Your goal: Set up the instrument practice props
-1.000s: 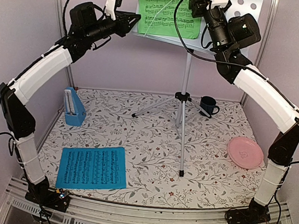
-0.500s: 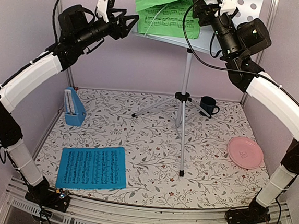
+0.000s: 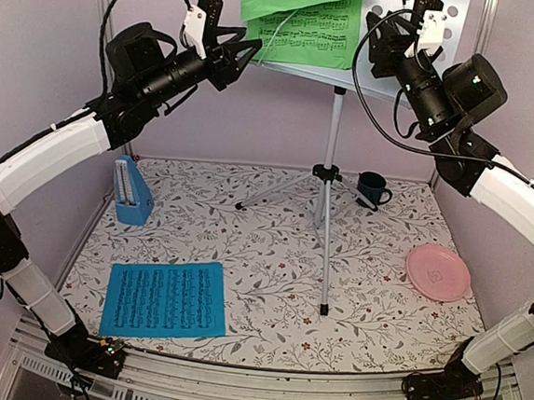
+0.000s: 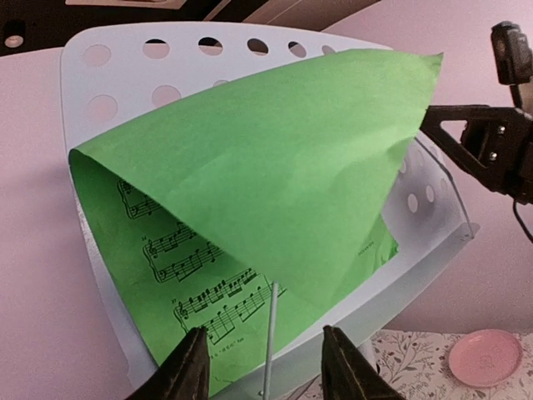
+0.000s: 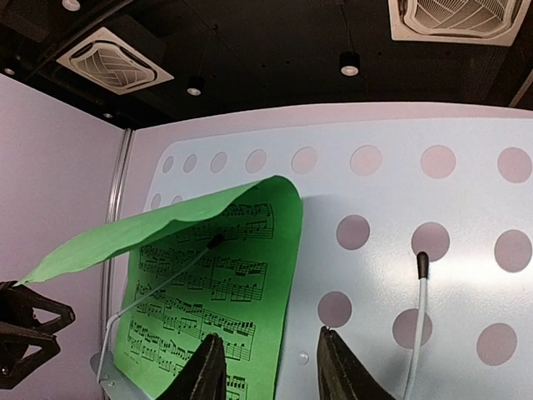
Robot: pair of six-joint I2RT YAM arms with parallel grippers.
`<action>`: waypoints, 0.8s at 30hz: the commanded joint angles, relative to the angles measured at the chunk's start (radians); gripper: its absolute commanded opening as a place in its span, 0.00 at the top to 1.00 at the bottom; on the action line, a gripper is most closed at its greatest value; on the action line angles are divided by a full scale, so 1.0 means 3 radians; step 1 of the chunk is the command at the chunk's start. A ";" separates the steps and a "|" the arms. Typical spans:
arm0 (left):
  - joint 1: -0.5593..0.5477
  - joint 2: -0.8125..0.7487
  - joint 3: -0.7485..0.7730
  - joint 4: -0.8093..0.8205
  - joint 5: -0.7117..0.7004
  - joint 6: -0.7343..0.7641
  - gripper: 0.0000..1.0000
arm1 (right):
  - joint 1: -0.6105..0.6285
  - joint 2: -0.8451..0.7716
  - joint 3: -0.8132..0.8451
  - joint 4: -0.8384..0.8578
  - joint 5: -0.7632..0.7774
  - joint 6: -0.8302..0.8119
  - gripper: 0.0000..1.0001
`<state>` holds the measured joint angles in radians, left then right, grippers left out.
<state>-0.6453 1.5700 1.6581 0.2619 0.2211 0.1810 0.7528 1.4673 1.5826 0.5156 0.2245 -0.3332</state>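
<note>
Top external view shows the green sheet (image 3: 306, 21) sitting on the music stand (image 3: 330, 159) desk, but its top edge flops forward over the notes. Left end effector (image 3: 245, 53) and right end effector (image 5: 266, 367) both hover beside it, jaws spread, holding nothing. Blue sheet (image 3: 166, 298) and metronome (image 3: 133, 191) sit on the counter (image 3: 272, 247). Looks like the green page needs flattening next, gently, since paper creases.
</note>
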 commanded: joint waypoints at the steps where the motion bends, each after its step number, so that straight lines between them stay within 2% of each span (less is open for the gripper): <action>1: -0.0104 -0.0009 0.0004 0.0180 -0.0068 0.0092 0.53 | 0.0056 -0.0103 -0.0065 -0.0380 0.0189 0.0563 0.60; 8: -0.0174 0.0088 0.0091 0.0246 -0.0125 0.0110 0.52 | 0.0137 -0.0125 -0.0159 -0.0583 0.0441 0.0942 0.55; 14: -0.0201 0.0168 0.0174 0.0286 -0.0189 0.0137 0.52 | 0.0147 0.0006 -0.0099 -0.0708 0.0794 0.1053 0.61; 19: -0.0207 0.0201 0.0192 0.0311 -0.0220 0.0156 0.52 | 0.0144 0.0019 -0.0107 -0.0914 0.0734 0.1318 0.69; 24: -0.0210 0.0241 0.0238 0.0333 -0.0267 0.0176 0.51 | 0.0144 0.0046 -0.0121 -0.1036 0.0697 0.1480 0.70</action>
<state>-0.6945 1.6249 1.6878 0.3233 0.1635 0.2180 0.7918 1.4734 1.5433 0.2462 0.4278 0.0471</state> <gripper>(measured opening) 0.483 0.301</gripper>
